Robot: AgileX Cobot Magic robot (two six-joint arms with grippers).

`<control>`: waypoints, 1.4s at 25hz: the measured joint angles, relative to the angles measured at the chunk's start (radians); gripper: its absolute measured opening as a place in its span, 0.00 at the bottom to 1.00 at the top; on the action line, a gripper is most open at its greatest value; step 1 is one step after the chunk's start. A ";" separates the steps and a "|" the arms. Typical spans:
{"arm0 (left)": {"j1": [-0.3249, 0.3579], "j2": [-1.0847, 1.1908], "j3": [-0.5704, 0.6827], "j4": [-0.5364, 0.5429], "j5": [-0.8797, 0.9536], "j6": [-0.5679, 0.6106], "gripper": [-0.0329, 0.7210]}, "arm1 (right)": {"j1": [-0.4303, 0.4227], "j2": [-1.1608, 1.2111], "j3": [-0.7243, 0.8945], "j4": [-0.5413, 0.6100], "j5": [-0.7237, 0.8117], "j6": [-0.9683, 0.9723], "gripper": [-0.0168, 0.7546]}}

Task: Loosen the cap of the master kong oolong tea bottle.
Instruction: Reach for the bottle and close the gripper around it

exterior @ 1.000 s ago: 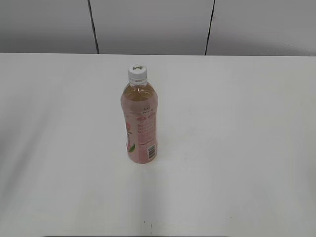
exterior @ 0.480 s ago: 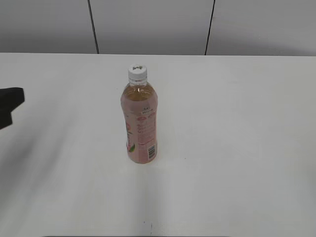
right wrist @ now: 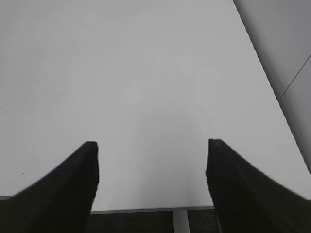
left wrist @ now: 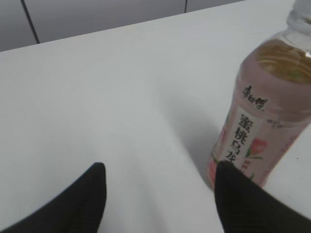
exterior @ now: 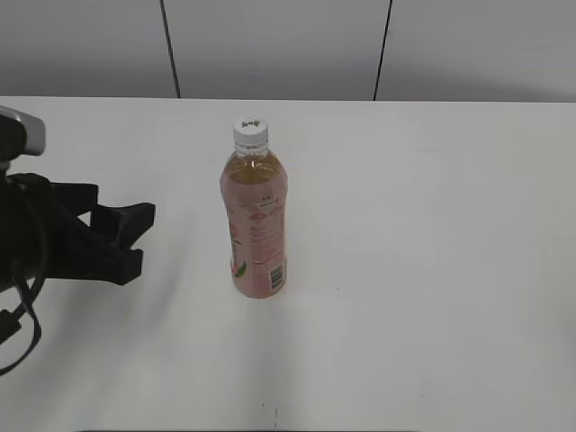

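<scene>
While ribbed cap (exterior: 251, 133) sits, slim bottle (exterior: 254, 225) seemingly untouched.

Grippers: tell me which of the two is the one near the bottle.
The left gripper. It sits open just left of the bottle, and its own camera shows the pink label close by. The right gripper, also open, sees only bare table.

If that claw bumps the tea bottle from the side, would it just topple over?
Probably, yes: the master kong oolong tea bottle stands tall and slim on a narrow base. Being nearly full of tea, it likely feels heavy and resists light nudges. Once down, its round body would probably roll across the smooth table.
</scene>
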State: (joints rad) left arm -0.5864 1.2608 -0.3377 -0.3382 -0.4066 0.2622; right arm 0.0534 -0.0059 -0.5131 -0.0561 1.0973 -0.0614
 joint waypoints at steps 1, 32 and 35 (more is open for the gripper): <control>-0.011 0.027 0.000 0.021 -0.021 -0.024 0.62 | 0.000 0.000 0.000 0.000 0.000 0.000 0.70; -0.020 0.708 -0.033 0.581 -0.772 -0.426 0.83 | 0.000 0.000 0.000 0.000 0.000 0.000 0.70; -0.020 0.710 -0.080 0.587 -0.784 -0.423 0.83 | 0.000 0.000 0.000 0.000 0.000 0.001 0.70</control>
State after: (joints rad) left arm -0.6069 1.9709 -0.4175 0.2491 -1.1904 -0.1610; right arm 0.0534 -0.0059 -0.5131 -0.0561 1.0973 -0.0603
